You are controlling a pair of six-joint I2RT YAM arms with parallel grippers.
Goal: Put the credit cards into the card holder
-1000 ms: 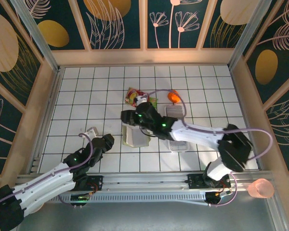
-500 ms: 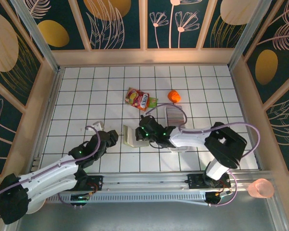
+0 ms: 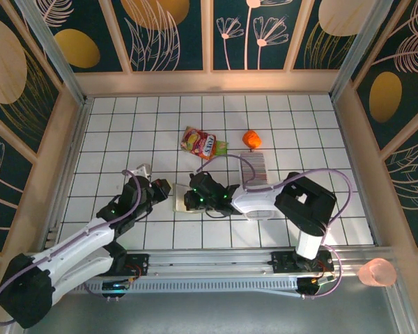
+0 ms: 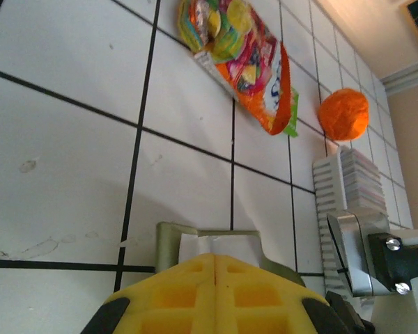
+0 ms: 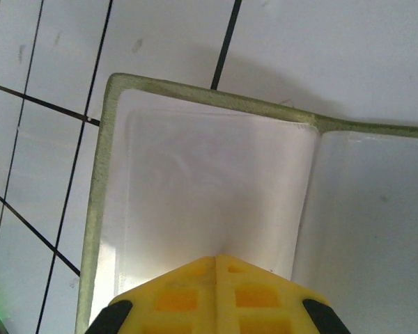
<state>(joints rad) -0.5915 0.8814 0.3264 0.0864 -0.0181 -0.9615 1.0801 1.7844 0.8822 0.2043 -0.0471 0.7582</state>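
Holder [image 5: 209,160] lies open on the surface [image 3: 125,139], left end effector [image 4: 214,259] closed in the air short of it and right end effector [image 5: 216,260] closed over its open inside, grip unclear; cards [image 3: 253,167] stand packed nearby: light, stiff, slick, so pinch top edges.

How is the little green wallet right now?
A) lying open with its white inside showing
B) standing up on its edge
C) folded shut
A: the small olive-green folding wallet lies spread open on the white tiled table, its pale grey-white inside facing up.
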